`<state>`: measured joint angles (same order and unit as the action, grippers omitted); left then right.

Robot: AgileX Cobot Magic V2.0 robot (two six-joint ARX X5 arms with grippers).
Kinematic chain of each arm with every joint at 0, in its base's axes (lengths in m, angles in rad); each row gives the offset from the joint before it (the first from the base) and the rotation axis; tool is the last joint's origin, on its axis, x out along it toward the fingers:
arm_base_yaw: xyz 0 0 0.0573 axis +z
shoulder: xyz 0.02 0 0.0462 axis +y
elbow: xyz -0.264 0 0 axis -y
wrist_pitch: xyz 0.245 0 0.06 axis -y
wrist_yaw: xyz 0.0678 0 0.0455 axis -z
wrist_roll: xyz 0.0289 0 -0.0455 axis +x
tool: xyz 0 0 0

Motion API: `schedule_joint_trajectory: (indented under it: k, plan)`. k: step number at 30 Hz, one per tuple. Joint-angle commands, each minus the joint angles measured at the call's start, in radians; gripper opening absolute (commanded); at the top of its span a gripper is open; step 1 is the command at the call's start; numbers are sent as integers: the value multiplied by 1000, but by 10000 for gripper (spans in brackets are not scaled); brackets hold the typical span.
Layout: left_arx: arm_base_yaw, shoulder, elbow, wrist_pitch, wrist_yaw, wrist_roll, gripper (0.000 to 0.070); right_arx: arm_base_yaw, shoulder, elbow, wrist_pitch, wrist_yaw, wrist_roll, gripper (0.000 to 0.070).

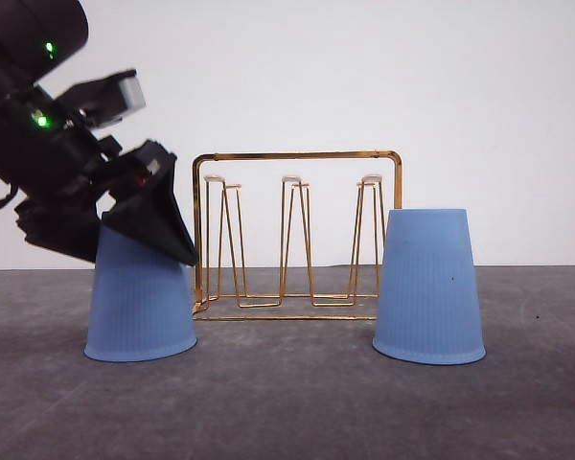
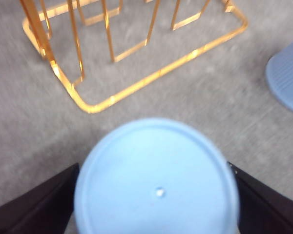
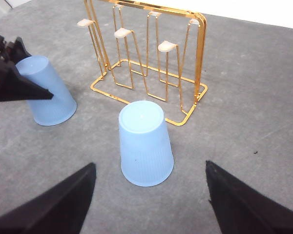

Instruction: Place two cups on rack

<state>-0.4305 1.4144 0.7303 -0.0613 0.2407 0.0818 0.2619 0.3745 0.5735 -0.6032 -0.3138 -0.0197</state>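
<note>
The left gripper point(image 1: 125, 225) is tilted down over the upturned base of the left cup point(image 1: 139, 302), which stands mouth-down on the grey table point(image 1: 287, 402). In the left wrist view its two dark fingers point(image 2: 36, 204) flank that cup's round base point(image 2: 156, 180), one on each side and close against the wall, but whether they are actually pressing it cannot be told. Just beyond this gripper and cup stands the gold wire rack point(image 1: 312, 303), its rounded base corner point(image 2: 88, 105) lying ahead of the cup without touching it, and its white-tipped prongs point(image 1: 292, 179) are bare. The right gripper point(image 3: 149, 204) hangs with its jaws spread wide, fingers well apart and gripping nothing. The right cup point(image 3: 144, 144) stands mouth-down ahead of it, between the lines of its fingers, with the rack's base point(image 3: 178, 119) just beyond the cup.
</note>
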Motion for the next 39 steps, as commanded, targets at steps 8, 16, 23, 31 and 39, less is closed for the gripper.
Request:
schedule_joint_trajectory:
  k: [8,16,23,31,39]
  plan:
    - [-9,-34,31,-24,11,-24,295,4,3,13,32,0,31,457]
    - [-9,-96,249,-333,-35,-25,295,4,3,13,34,0,34,457]
    - [-10,-86,471,-462,-93,-90,296,4,3,13,34,0,34,457]
    - [-10,-73,522,-319,-124,-102,296,4,3,13,34,2,34,457]
    - [-13,39,522,-233,-126,-101,296,4,3,13,34,4,34,457]
